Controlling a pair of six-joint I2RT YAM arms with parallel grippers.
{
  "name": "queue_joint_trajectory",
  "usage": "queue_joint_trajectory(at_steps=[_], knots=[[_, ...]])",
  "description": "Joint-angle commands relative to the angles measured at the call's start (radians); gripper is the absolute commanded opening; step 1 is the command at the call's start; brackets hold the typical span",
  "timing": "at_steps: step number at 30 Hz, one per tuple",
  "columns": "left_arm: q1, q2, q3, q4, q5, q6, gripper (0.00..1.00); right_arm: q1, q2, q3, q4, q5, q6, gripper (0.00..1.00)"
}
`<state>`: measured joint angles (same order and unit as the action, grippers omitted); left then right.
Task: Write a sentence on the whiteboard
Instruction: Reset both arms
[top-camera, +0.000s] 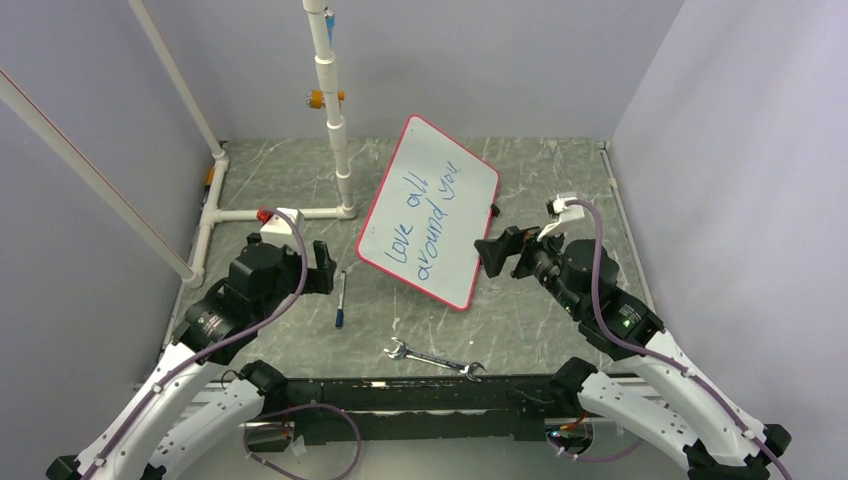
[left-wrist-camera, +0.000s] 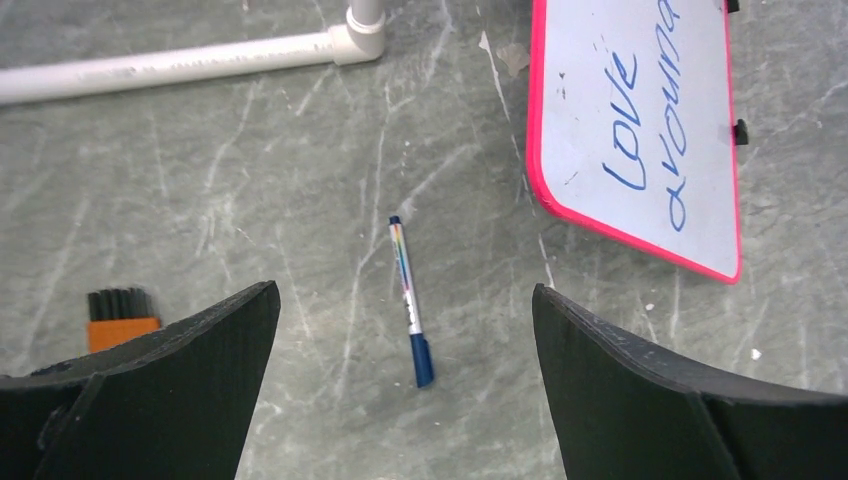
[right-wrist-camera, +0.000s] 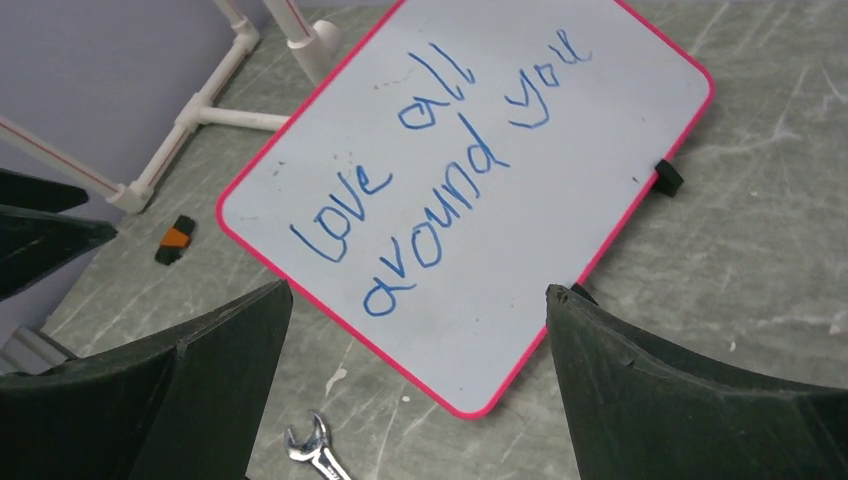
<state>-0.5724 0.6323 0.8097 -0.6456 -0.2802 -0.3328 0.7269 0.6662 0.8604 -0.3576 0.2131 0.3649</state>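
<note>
The whiteboard lies tilted on the grey table, white with a red-pink rim; it also shows in the left wrist view and the right wrist view. The sentence "love all around you" runs across it in blue, in two lines. A blue-capped marker lies loose on the table left of the board. My left gripper hovers open above the marker, holding nothing. Right of the board, my right gripper is open and empty, its jaws raised beside the board's right edge.
A metal wrench lies near the front rail. A white pipe frame with an upright post stands at the back left. A small orange-and-black block sits on the table at the left. Walls enclose both sides.
</note>
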Motion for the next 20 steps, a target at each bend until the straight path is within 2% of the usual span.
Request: queue_joint_trajectory(at_steps=[1, 12, 20], knots=[[0.003, -0.019, 0.036, 0.018, -0.045, 0.111, 0.99, -0.002, -0.056, -0.056, -0.012, 0.086, 0.061, 1.0], [0.007, -0.097, -0.061, 0.12, -0.002, 0.146, 1.0, -0.001, -0.215, -0.229, -0.005, 0.101, 0.118, 1.0], [0.014, -0.113, -0.067, 0.115, 0.005, 0.15, 0.99, 0.0, -0.226, -0.26, 0.005, 0.16, 0.171, 1.0]])
